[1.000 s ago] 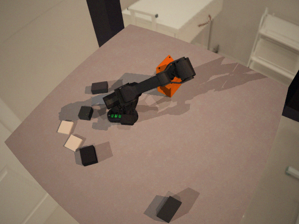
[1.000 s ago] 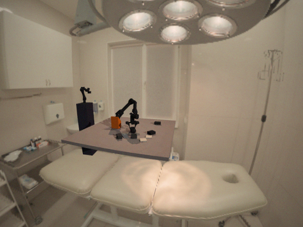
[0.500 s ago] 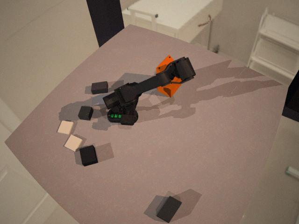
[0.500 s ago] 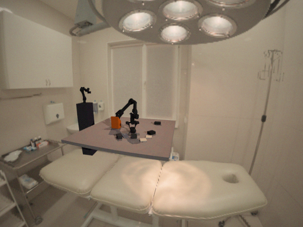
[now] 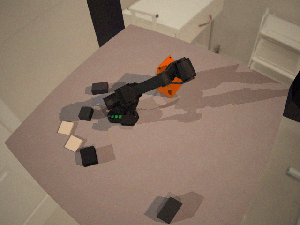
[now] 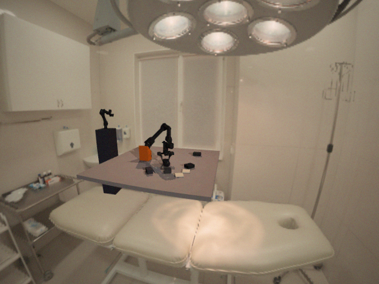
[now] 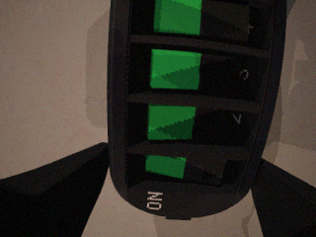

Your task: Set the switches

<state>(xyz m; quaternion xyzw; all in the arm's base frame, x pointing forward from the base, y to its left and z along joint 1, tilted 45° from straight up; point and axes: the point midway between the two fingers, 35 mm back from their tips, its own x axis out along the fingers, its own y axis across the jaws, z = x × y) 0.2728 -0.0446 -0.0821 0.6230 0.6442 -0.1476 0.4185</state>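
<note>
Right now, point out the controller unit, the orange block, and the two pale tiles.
controller unit [image 7: 197,86]: wrist view, switch face.
orange block [image 5: 166,63]: top view, upper face.
pale tiles [image 5: 65,127]: top view, middle of the farther tile.
</note>
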